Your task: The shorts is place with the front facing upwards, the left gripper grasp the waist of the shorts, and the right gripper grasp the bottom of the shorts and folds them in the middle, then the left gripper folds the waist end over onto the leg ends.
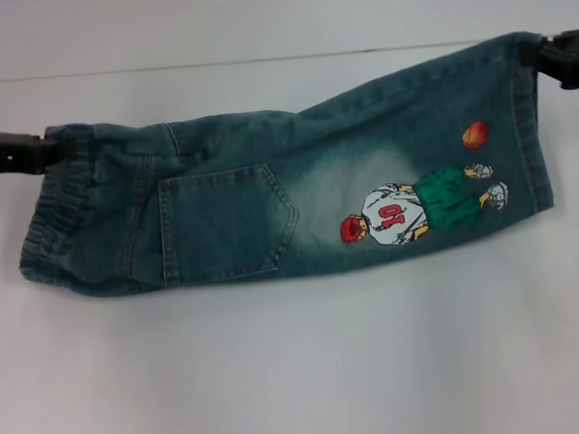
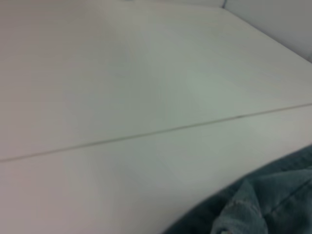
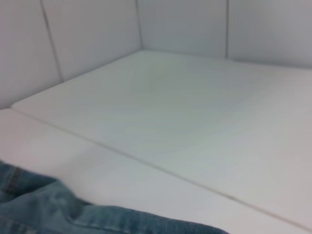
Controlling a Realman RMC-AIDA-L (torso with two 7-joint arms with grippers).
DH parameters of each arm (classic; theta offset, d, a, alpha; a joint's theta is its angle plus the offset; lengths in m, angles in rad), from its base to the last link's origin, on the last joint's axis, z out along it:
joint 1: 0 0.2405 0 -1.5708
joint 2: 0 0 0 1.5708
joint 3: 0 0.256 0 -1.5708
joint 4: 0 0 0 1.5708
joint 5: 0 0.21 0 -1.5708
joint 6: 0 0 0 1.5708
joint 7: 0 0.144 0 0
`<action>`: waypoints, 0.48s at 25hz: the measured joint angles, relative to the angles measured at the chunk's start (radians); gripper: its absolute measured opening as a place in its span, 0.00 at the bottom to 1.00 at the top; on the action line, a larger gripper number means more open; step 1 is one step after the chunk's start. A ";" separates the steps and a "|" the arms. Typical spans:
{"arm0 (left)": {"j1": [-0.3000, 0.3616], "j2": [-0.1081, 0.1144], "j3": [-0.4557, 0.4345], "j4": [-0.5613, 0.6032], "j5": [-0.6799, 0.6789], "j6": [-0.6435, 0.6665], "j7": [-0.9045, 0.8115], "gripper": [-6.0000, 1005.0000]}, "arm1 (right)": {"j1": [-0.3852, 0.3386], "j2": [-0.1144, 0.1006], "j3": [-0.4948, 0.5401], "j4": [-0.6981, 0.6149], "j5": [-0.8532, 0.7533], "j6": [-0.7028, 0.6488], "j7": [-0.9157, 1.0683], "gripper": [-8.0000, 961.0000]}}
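Blue denim shorts (image 1: 269,208) lie folded lengthwise across the white table (image 1: 301,375). The elastic waist is at the left and the leg end at the right. A back pocket and a printed figure with a red ball face up. My left gripper (image 1: 54,149) is shut on the far corner of the waist. My right gripper (image 1: 535,56) is shut on the far corner of the leg end, which is pulled up and back. A patch of denim (image 2: 263,204) shows in the left wrist view, and a denim hem (image 3: 48,209) in the right wrist view.
A thin seam (image 1: 259,60) runs across the table behind the shorts. White wall panels (image 3: 87,39) stand beyond the table's far side. Bare tabletop stretches in front of the shorts.
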 joint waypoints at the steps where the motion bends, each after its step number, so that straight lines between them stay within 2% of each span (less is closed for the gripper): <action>1: -0.001 -0.006 0.001 0.000 -0.002 -0.021 0.003 0.07 | 0.003 0.009 -0.004 0.005 0.001 0.031 -0.013 0.05; 4: -0.003 -0.016 0.003 -0.009 -0.005 -0.064 0.009 0.07 | 0.013 0.025 -0.040 0.045 0.001 0.132 -0.034 0.05; 12: 0.021 -0.023 0.009 -0.025 -0.006 -0.122 0.009 0.07 | 0.023 0.025 -0.121 0.154 -0.005 0.319 -0.028 0.05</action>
